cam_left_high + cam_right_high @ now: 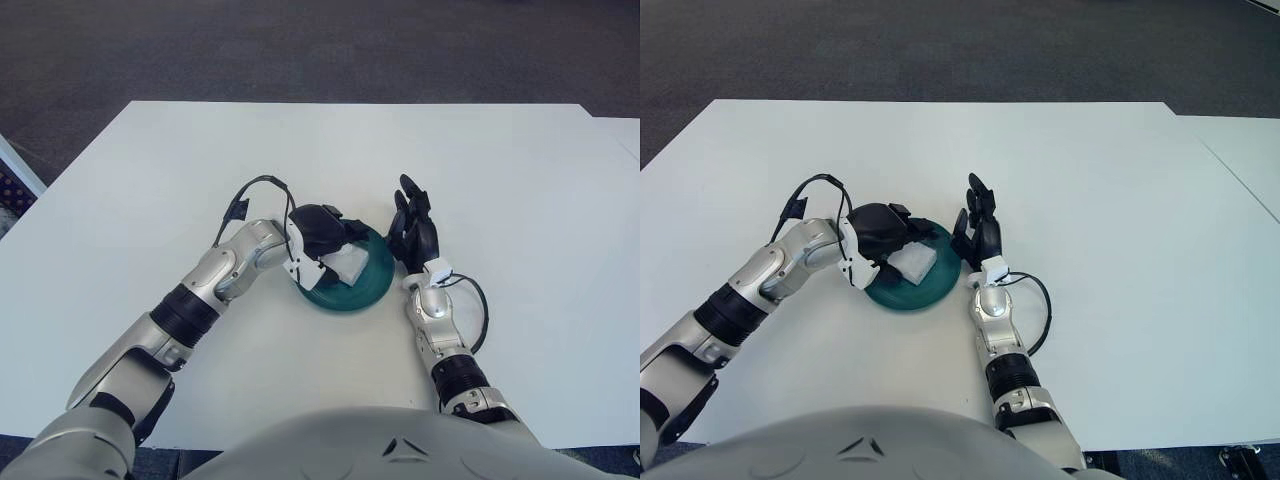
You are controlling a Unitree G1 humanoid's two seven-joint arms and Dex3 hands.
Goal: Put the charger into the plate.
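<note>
A white block-shaped charger (346,266) lies inside the dark green plate (372,290) at the middle of the white table. My left hand (326,232) is over the plate's far left part, its black fingers curled against the charger's far edge and hiding that edge. My right hand (413,228) shows just right of the plate's rim, fingers spread and pointing away from me, holding nothing.
The white table (520,190) stretches wide on all sides of the plate. A black cable loops from my left wrist (262,185) and another from my right forearm (480,310). Dark carpet floor (320,50) lies beyond the far edge.
</note>
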